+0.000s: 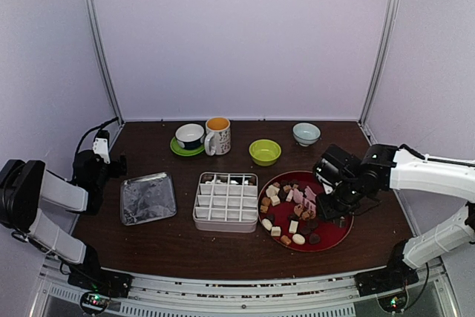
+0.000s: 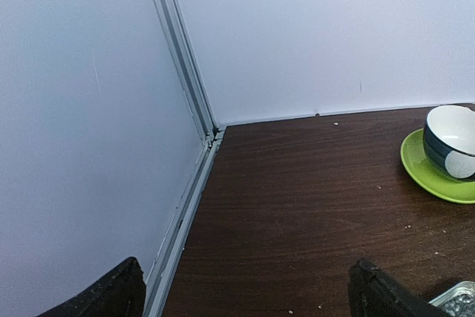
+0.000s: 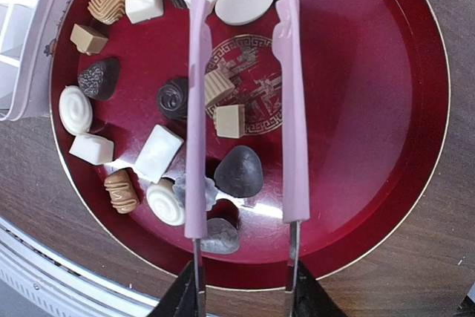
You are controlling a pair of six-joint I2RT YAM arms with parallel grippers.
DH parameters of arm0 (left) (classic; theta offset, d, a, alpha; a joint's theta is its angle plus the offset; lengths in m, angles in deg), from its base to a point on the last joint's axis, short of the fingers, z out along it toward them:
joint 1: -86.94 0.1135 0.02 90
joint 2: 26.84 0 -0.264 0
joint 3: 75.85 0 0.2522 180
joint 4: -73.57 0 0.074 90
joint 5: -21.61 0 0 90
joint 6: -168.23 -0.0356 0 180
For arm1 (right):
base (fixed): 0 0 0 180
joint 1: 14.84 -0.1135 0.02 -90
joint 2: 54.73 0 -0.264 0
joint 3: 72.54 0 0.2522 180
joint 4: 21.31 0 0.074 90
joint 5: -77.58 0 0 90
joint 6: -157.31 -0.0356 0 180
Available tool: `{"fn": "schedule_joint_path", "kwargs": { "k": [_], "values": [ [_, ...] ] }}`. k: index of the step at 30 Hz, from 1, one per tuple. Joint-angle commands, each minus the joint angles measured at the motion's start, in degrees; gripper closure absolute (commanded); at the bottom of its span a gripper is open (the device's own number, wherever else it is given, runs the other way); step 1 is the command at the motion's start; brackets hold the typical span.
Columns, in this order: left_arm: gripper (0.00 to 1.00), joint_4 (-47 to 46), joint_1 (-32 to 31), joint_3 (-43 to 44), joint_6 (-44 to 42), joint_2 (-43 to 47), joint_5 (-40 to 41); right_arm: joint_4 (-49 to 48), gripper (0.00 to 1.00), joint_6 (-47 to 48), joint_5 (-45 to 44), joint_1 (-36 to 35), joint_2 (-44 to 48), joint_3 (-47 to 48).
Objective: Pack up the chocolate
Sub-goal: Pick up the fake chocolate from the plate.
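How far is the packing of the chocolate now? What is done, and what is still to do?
Done: a few white pieces lie in the back row of the divided box.
In hand: the right pincer holds the pink tongs, spread open above the red plate.
Left: most chocolate is on that plate, and most of the box is empty. The left pincer is open, idle.

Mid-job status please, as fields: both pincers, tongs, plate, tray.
left pincer: open, empty, near the left edge of the table
right pincer: shut on pink tongs, above the red plate
pink tongs: arms apart, nothing gripped
chocolate: most pieces loose on the red plate
divided tray: a few pale pieces in back row, other cells look empty
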Motion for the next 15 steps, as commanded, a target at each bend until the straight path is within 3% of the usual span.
{"fn": "schedule_joint_path", "kwargs": {
  "k": [1, 15],
  "values": [
    [0.02, -3.2, 0.4, 0.5, -0.5, 0.1, -0.6, -0.9, 0.63, 0.3, 0.1, 0.2, -1.0, 1.0],
    [0.02, -3.2, 0.4, 0.5, -0.5, 0.2, -0.5, -3.1, 0.64, 1.1, -1.0, 1.3, -4.7, 2.1]
  ]
}}
